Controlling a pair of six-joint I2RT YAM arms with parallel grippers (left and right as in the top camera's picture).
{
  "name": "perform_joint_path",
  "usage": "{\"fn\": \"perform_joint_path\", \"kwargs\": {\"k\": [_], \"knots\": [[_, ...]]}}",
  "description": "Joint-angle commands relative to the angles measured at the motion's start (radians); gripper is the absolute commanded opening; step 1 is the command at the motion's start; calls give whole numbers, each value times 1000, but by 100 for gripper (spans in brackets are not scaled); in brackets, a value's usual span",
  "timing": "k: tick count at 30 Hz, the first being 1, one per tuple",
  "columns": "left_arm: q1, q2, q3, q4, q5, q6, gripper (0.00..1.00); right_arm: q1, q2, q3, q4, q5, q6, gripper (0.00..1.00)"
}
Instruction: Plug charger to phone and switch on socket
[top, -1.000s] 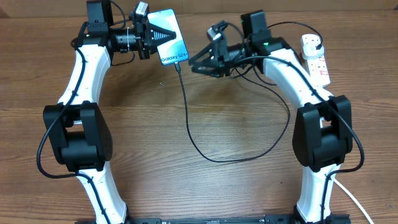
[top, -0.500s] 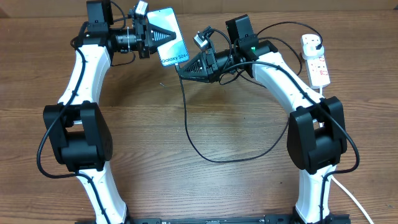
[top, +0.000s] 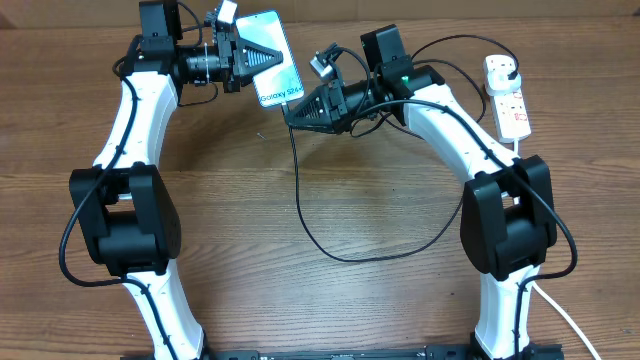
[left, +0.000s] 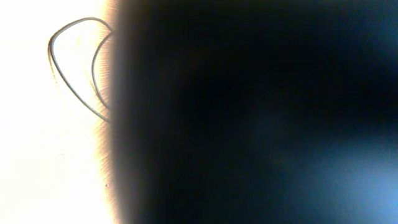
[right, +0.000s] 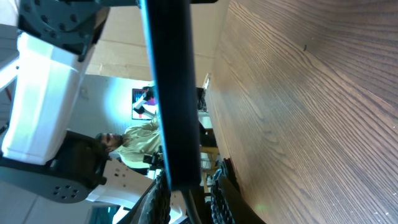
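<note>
The phone (top: 285, 78) is at the upper left of the overhead view, tilted up off the counter (top: 330, 310) and clamped in the left gripper (top: 255, 57). The right gripper (top: 292, 112) sits at the phone's lower edge, where the charger (top: 352, 258) cable ends. Its fingers hide the port, so I cannot tell whether the tip is seated, or whether that gripper is closed on it.

I judge the plugging step to be at or near its end. The socket (top: 512, 108) lies at the upper right, well apart from both grippers, and its switch is yet to be pressed.

The cable loops loosely across the counter between the 2 arms and passes by the right arm, so it could snag on a reach to the socket. A white cord (top: 560, 320) shows at the lower right.
</note>
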Motion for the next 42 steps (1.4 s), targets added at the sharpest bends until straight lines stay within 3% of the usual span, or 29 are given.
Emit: {"fn": "perform_joint_path", "kwargs": {"k": [1,8,13,24,32,42], "knots": [[4,-6,3,2,26,53,4,21,-19,19,-4,31,-13,22],[5,-6,3,2,28,67,4,24,-19,19,-4,34,-13,20],[4,-6,3,2,39,67,4,24,-19,19,-4,57,-12,4],[4,-6,3,2,51,67,4,24,-19,19,0,74,-12,4],[4,-6,3,-3,159,66,4,22,-19,19,22,74,-10,4],[1,-6,3,-84,188,98,4,21,-19,19,63,75,16,4]]}}
